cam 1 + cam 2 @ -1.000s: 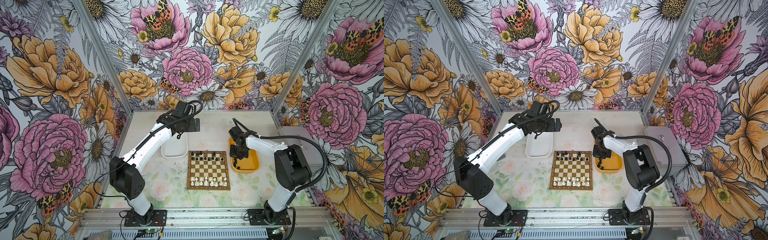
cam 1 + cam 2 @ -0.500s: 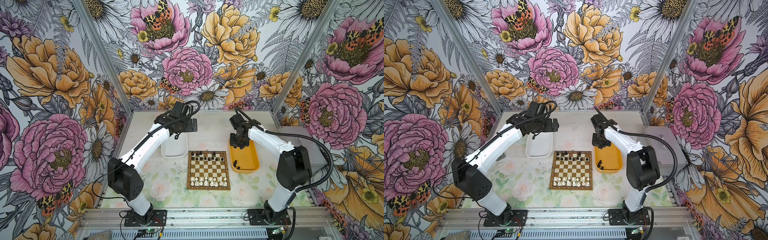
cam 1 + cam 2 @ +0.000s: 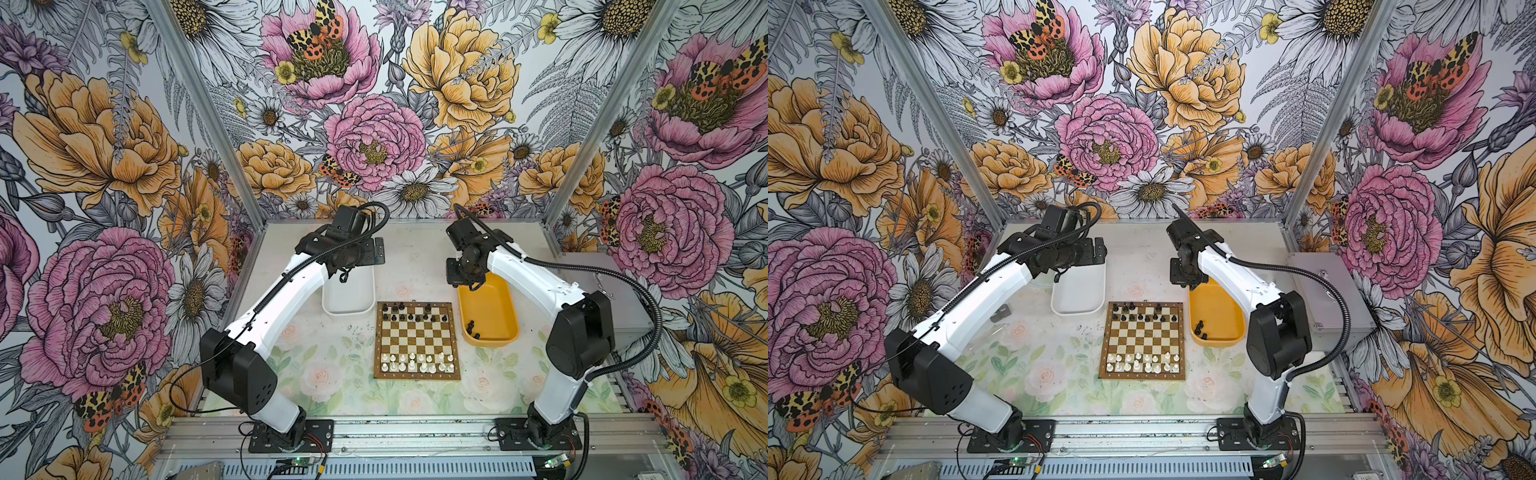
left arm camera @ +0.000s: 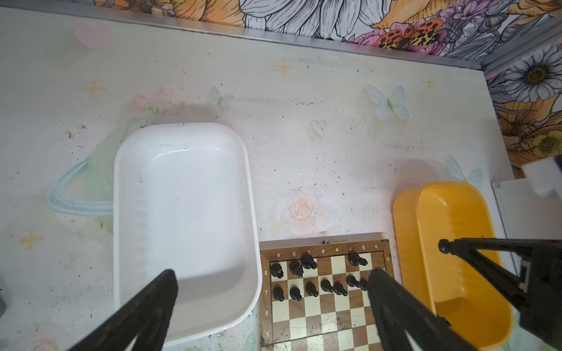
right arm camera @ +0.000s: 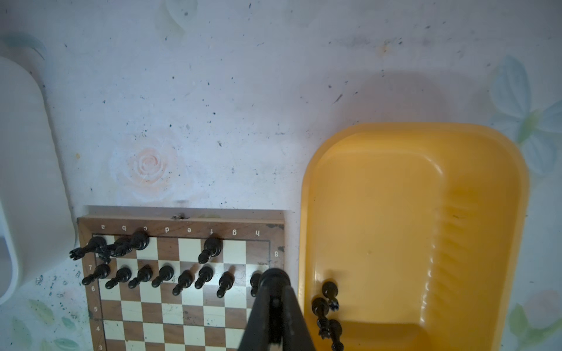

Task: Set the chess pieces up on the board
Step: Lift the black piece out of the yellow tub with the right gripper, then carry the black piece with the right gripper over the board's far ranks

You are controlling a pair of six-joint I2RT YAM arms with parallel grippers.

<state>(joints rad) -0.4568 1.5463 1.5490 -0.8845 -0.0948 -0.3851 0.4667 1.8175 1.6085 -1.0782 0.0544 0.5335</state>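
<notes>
The brown-and-cream checked wooden chessboard (image 3: 417, 338) is lying in the middle of the pale floral desk (image 3: 316, 365). Glossy white chess pieces (image 3: 419, 362) are standing along its near 2 rows and black chess pieces (image 3: 409, 318) along its far 2, and loose black pieces (image 3: 472, 325) are lying in the yellow plastic tray (image 3: 496, 303) just beside its right edge. The left gripper (image 4: 273, 275) is hanging wide open above the white plastic tray (image 3: 349, 297) near the desk's far edge. The right gripper (image 5: 275, 285) is hovering over the yellow tray's far end, pinched narrow on what looks like 1 black piece (image 4: 444, 246).
</notes>
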